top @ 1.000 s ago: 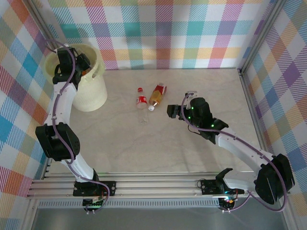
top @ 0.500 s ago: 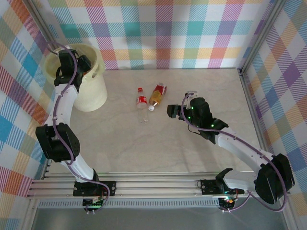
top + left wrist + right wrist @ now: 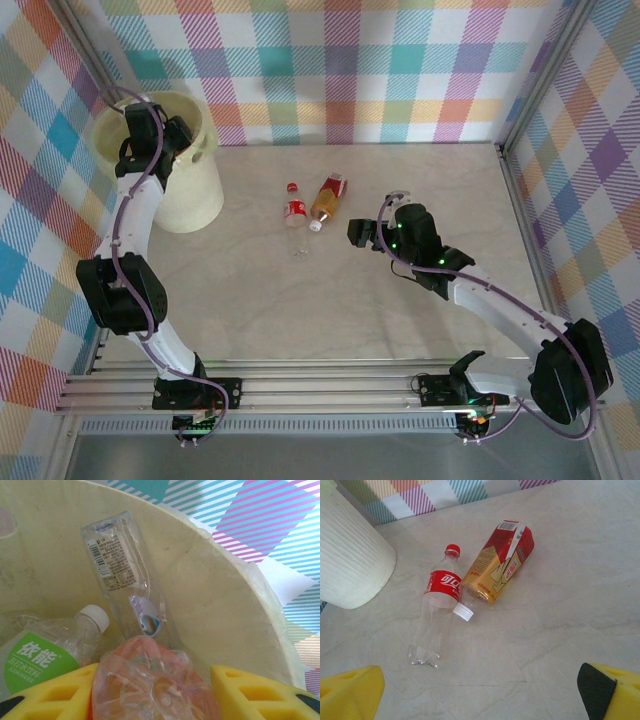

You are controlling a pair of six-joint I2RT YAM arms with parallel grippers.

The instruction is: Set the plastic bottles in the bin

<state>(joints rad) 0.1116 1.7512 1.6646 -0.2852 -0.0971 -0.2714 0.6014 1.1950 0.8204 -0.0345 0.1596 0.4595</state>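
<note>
1. The left end effector (image 3: 172, 140) is hanging right over the mouth of the bin (image 3: 192, 215), which is sitting at the far left corner of the tabletop (image 3: 400, 320).
2. It's clamping down on a crushed orange bottle (image 3: 155, 687). From the wrist view, the yellow fingers (image 3: 250, 692) are pressing in on either side of it, about half open, with the bottle's base facing the camera.
3. Down inside the bin, a clear bottle (image 3: 122, 575) with a white printed label is leaning against the inner wall, and a green-label bottle (image 3: 45, 655) with a white cap is lying just beside it. The two look like they're touching near the bottom, but it's hard to be sure.
4. The right end effector (image 3: 362, 232) is hovering well above the middle of the tabletop with its fingers spread wide, gripping nothing.
5. Two bottles are lying on the tabletop just ahead of it:
   - a red-label bottle (image 3: 437, 612) that's clear with a red cap
   - a red-and-gold bottle (image 3: 497, 562) with a white cap, its cap end touching the first one's side
6. Both of those are sitting well apart from the bin.
</note>
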